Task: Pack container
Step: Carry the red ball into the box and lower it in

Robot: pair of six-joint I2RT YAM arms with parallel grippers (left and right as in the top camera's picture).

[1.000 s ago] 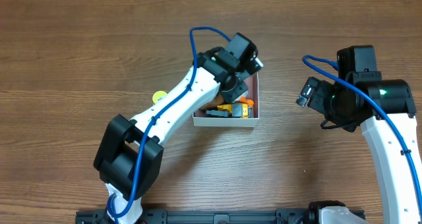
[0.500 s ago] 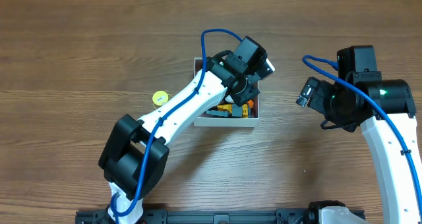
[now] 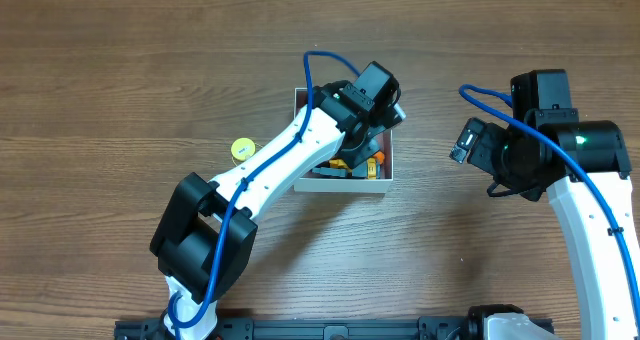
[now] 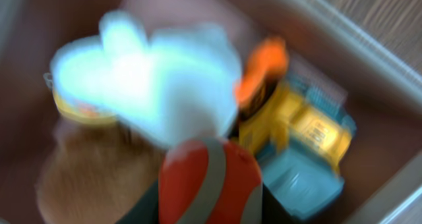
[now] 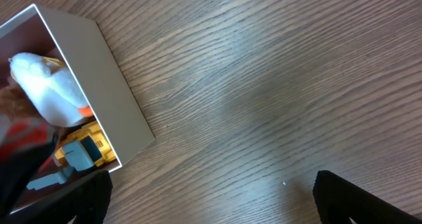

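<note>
The container (image 3: 345,187) is a white-walled box with a pink inside, at the table's middle. Several toys lie in it: a yellow and blue truck (image 4: 310,141), a brown furry toy (image 4: 82,174) and a yellow-rimmed piece (image 4: 69,105). My left gripper (image 3: 383,117) is low over the box's right part. In the blurred left wrist view, dark fingers flank a red-and-grey striped toy (image 4: 211,184) with a white fluffy part (image 4: 165,85) beyond it. My right gripper (image 5: 214,201) is open and empty over bare wood, right of the box (image 5: 112,99).
A small yellow disc (image 3: 241,149) lies on the table left of the box, beside the left arm. The right arm (image 3: 560,150) stands at the right edge. The table is dark wood.
The left gripper swung right over the box's right wall, then came back a little and dropped lower into the box with its toy. The right arm has not moved.
</note>
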